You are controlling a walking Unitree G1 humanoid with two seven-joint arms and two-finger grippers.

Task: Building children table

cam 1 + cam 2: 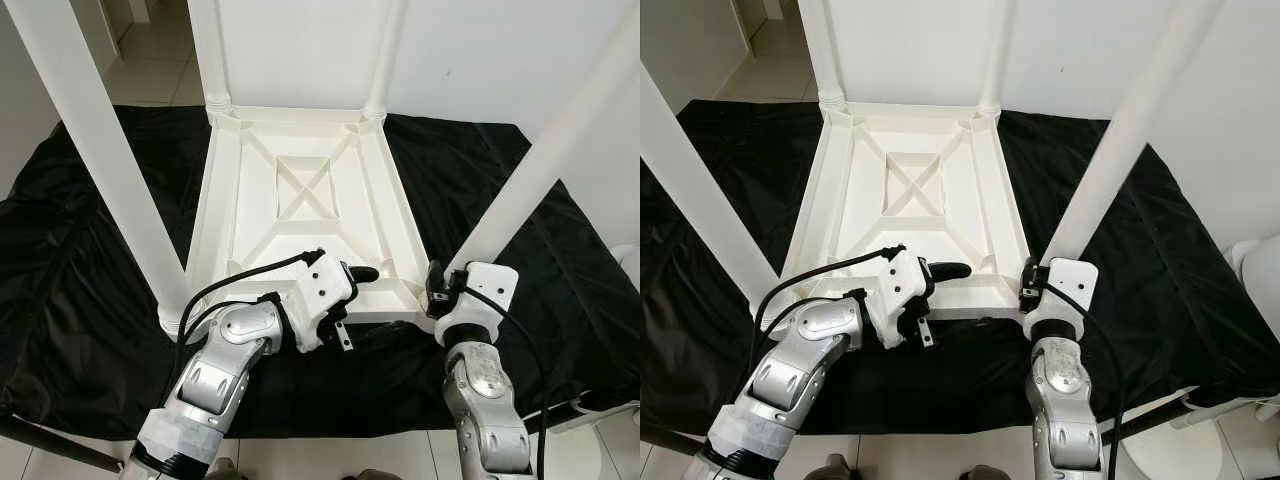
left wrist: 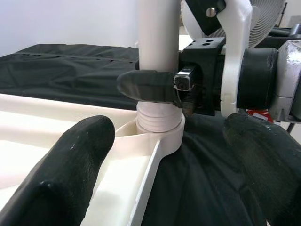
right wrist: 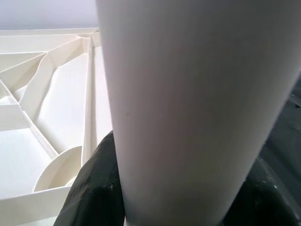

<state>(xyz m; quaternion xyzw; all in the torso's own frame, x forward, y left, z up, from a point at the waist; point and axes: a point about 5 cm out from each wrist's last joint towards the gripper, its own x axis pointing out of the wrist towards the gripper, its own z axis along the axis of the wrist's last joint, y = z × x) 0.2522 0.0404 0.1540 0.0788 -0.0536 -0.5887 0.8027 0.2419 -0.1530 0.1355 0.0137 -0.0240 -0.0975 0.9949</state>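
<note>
On black sheet (image 1: 90, 260) over raised table: white children's tabletop (image 1: 305, 195) upside down, all 4 legs seemingly up. Right gripper (image 1: 436, 285) clamped on near-right leg (image 1: 540, 150) just above its corner socket, prob. screwing it home. Left gripper (image 1: 352, 285) spread wide by tabletop's near edge, holding nothing. Left to do: tighten, flip upright.

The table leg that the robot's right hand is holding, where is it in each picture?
Left eye view: the white table leg rises from the right gripper toward the upper right corner.
Right eye view: the same leg slants up from the tabletop's near right corner.
Left wrist view: upright at top centre, a black finger across it.
Right wrist view: very close, centre.
Shared landmark: the upside-down white tabletop.
</note>
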